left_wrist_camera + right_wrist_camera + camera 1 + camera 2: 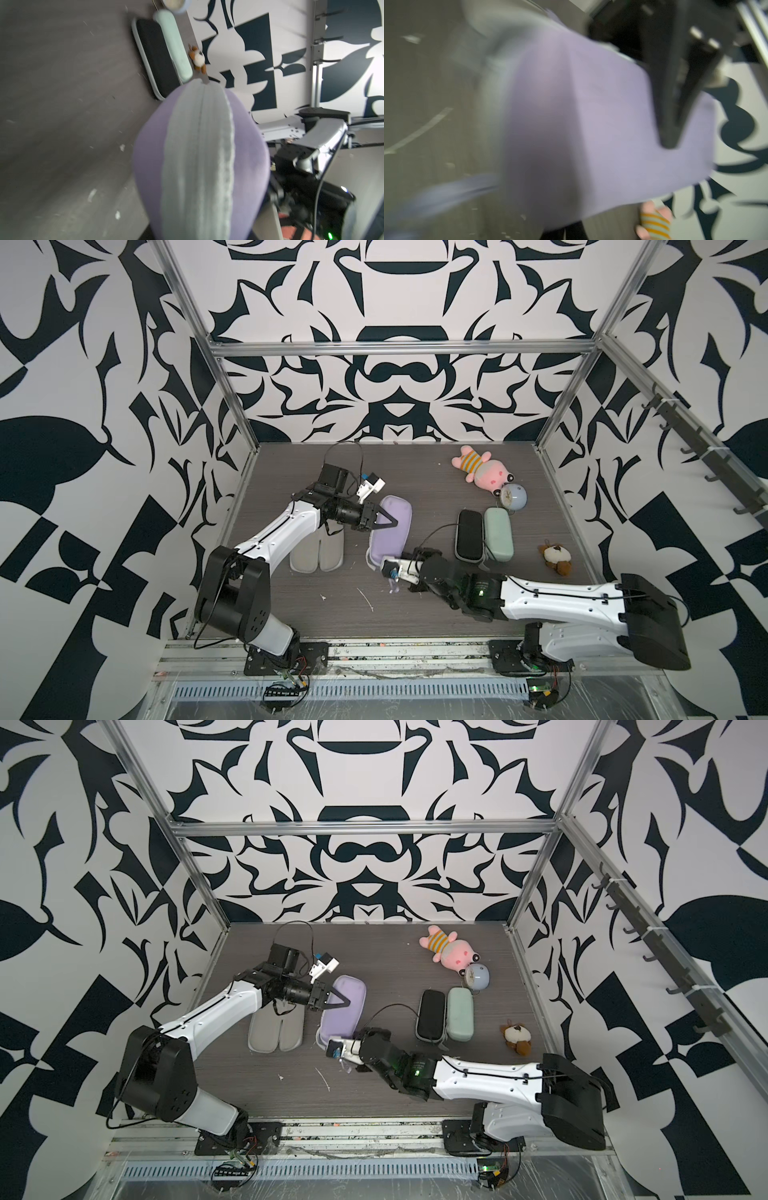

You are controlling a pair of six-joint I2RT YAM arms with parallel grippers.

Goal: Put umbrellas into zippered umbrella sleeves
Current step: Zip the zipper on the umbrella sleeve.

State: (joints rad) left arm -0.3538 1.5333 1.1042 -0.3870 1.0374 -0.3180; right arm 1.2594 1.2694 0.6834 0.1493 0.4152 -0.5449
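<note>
My left gripper [388,526] is shut on the far end of a lilac sleeve [392,533] and holds it tilted off the table. In the left wrist view the lilac sleeve [199,158] fills the jaws, its grey zipper band facing the camera. My right gripper [386,561] sits at that sleeve's near end, mostly hidden under its own wrist. In the right wrist view its dark fingers [577,231] look shut below the blurred sleeve [591,128]. An opened sleeve [318,549] lies flat, grey lining up. Black [469,535] and mint [498,533] sleeves lie shut. The umbrellas are hidden.
A pink plush toy [484,470] and a round pale-blue clock [513,495] lie at the back right. A small brown plush [555,558] sits near the right wall. White scraps [365,599] dot the table's front middle. Metal frame posts border the table.
</note>
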